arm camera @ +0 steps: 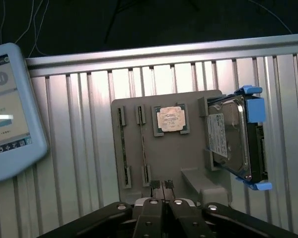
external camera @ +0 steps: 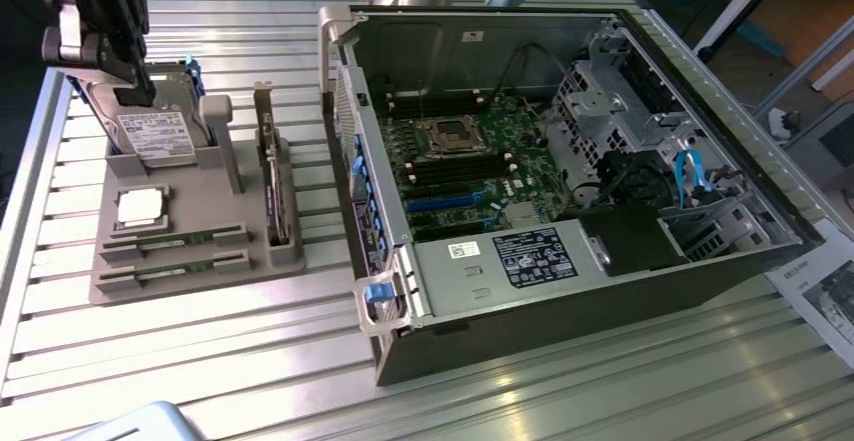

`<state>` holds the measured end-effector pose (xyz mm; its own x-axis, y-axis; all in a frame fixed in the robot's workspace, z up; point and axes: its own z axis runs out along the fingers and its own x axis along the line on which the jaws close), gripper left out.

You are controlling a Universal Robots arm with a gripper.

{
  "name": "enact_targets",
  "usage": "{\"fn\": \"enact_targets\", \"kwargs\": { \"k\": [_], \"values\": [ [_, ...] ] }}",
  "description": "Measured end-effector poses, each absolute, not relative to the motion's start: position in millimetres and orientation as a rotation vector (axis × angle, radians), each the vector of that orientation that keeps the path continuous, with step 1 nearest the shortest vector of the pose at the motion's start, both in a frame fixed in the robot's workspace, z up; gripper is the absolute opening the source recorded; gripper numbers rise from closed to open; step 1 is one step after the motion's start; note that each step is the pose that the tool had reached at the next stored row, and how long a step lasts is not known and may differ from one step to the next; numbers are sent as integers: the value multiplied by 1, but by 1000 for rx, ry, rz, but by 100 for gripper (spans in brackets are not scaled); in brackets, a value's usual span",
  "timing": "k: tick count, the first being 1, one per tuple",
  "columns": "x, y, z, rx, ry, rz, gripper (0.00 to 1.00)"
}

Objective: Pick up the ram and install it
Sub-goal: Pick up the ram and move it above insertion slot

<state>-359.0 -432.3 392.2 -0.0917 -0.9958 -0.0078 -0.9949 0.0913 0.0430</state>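
Ribbed metal desk (external camera: 200,361) carries a grey tray (external camera: 200,196) toward the exterior view's left, with an open case (external camera: 561,161) beside it. From that view my gripper (external camera: 131,89) hangs shut and empty over the drive (external camera: 158,133) at the tray's far end. The ram (external camera: 174,238) and its twin (external camera: 171,269) sit slotted at the tray's near edge, untouched. Wrist view: both sticks lie between the tray's edge and the processor (arm camera: 171,119). Pickup not begun, I judge; a grasp calls for opened jaws lined along one stick. Beyond the desk, darkness.
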Motion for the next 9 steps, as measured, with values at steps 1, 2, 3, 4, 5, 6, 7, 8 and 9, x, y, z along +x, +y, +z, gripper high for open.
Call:
{"fn": "enact_targets", "kwargs": {
  "k": [1, 2, 3, 4, 5, 6, 7, 8, 9],
  "values": [
    [-359, -432, 392, 2101, -2303, -58, 10],
    [-359, -432, 392, 2101, -2303, -58, 10],
    [-359, -432, 392, 2101, -2303, -58, 10],
    [-359, -433, 392, 2101, -2303, -58, 10],
    [-359, -433, 392, 2101, -2303, -58, 10],
    [-359, -434, 392, 2102, -2303, -58, 10],
    [-359, -436, 392, 2102, -2303, -58, 10],
    [-359, -438, 392, 2102, -2303, -58, 10],
    [-359, -439, 392, 2102, -2303, -57, 10]
  ]
}}
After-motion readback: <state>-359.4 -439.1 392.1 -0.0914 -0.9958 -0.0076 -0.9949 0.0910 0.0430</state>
